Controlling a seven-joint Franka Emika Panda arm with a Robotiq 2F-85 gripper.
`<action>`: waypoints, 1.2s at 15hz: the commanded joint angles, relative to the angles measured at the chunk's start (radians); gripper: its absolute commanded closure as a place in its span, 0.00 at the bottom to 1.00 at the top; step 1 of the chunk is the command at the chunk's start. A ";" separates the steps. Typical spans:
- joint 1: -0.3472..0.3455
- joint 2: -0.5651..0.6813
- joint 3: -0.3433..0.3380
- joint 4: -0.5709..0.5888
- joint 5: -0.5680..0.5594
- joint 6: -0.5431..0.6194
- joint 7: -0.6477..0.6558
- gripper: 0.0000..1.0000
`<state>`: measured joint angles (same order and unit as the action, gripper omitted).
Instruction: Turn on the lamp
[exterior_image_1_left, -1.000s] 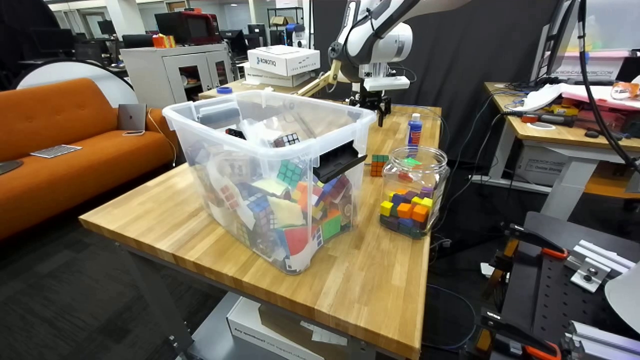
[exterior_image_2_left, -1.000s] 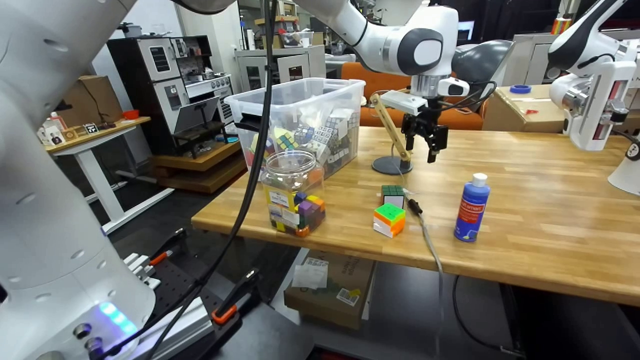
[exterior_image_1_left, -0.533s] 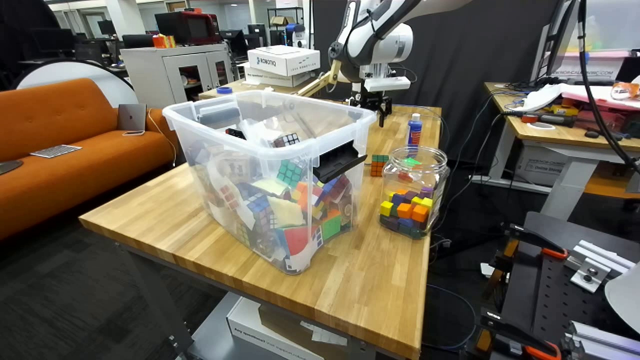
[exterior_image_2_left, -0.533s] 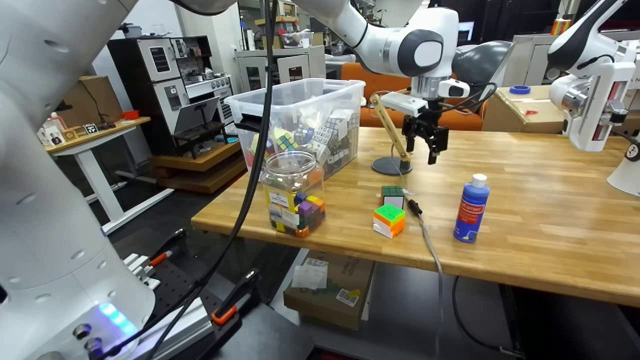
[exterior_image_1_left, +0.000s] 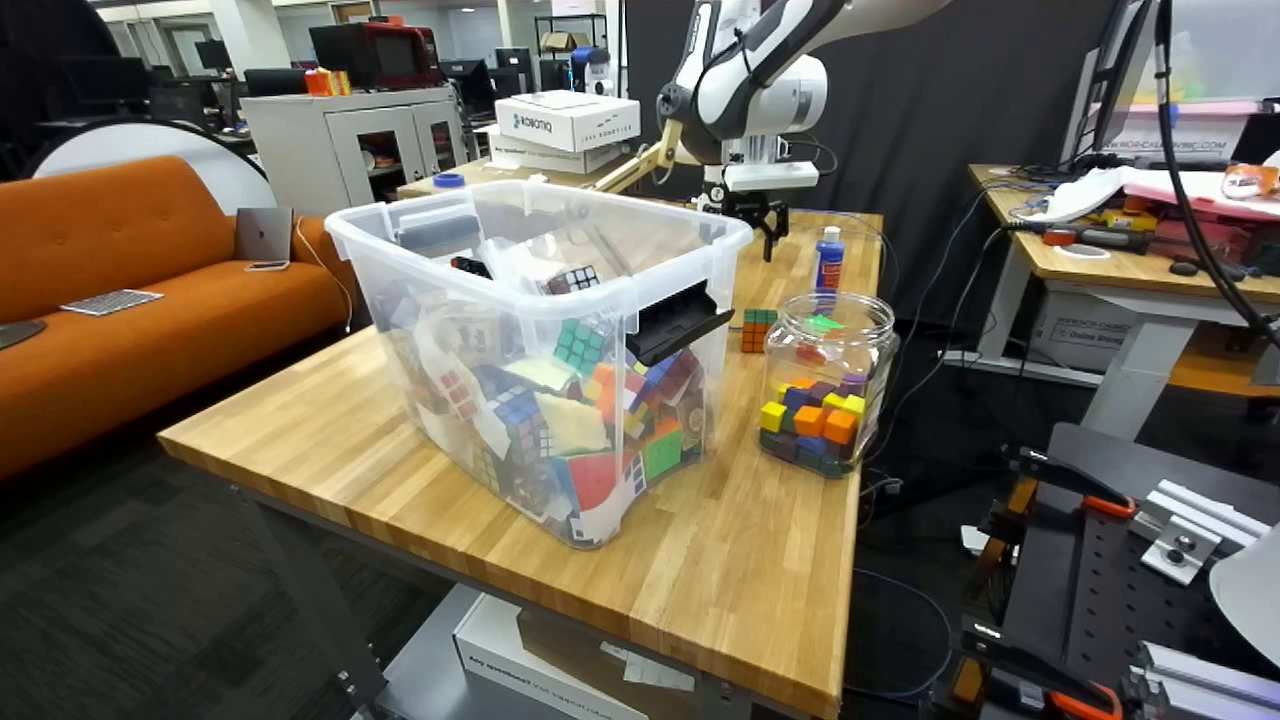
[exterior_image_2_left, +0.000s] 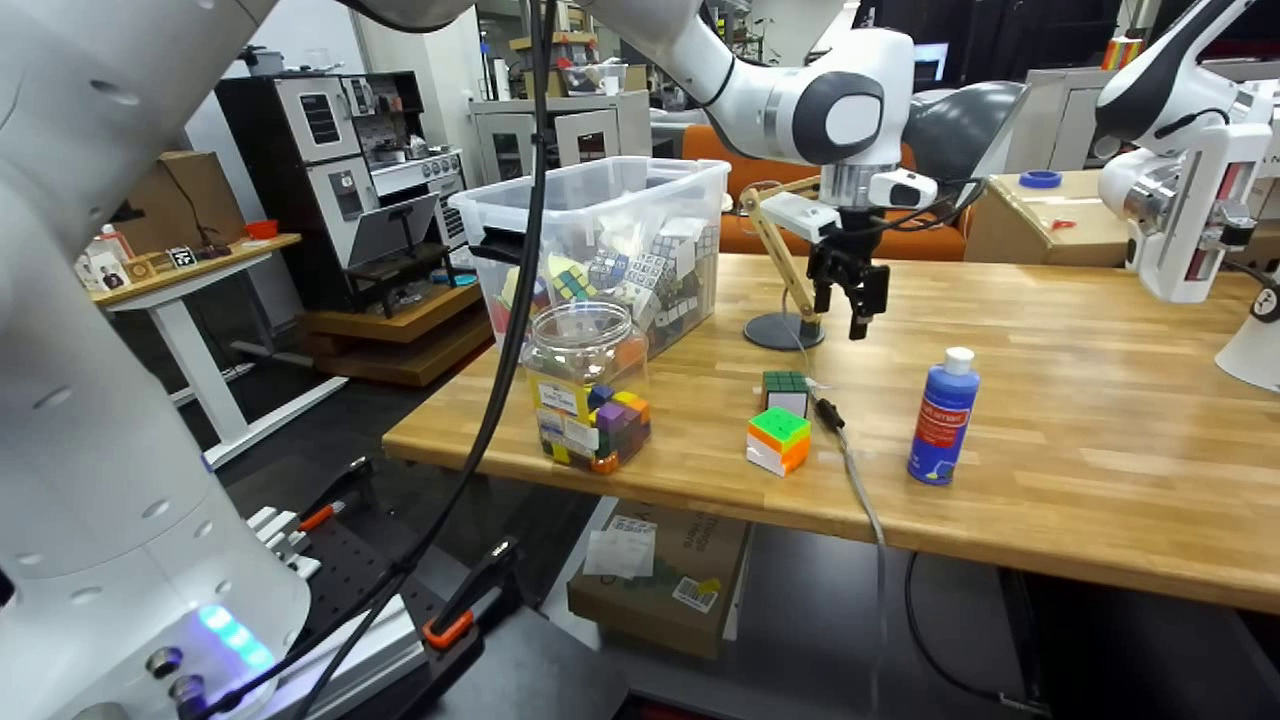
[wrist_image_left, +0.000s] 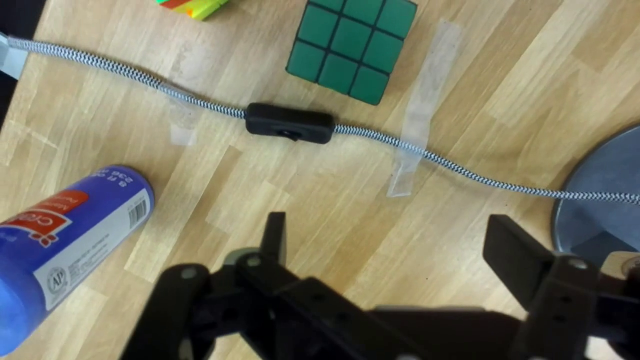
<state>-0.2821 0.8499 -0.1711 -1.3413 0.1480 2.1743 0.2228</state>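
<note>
The desk lamp has a grey shade, a wooden arm and a round dark base. Its wooden arm also shows in an exterior view, and part of its base in the wrist view. A black inline switch lies on the lamp's patterned cord; it also shows in an exterior view. My gripper is open and empty above the table beside the lamp base. In the wrist view the gripper has bare wood between its fingers, apart from the switch.
A green-faced cube lies close to the switch, with a bright cube near it. A blue bottle stands on the cord's other side. A jar of blocks and a clear bin stand farther off. Tape crosses the cord.
My gripper has come down a little and shifted slightly, staying open. The wrist has turned a bit. The lamp, switch, cubes and bottle have not moved.
</note>
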 joint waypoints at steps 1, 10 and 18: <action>0.016 0.004 -0.019 -0.039 0.003 0.049 0.077 0.27; -0.032 0.086 -0.024 -0.012 0.039 0.105 0.125 0.80; -0.037 0.090 -0.014 -0.001 0.041 0.088 0.113 1.00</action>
<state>-0.3084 0.9277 -0.1980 -1.3636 0.1655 2.2749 0.3526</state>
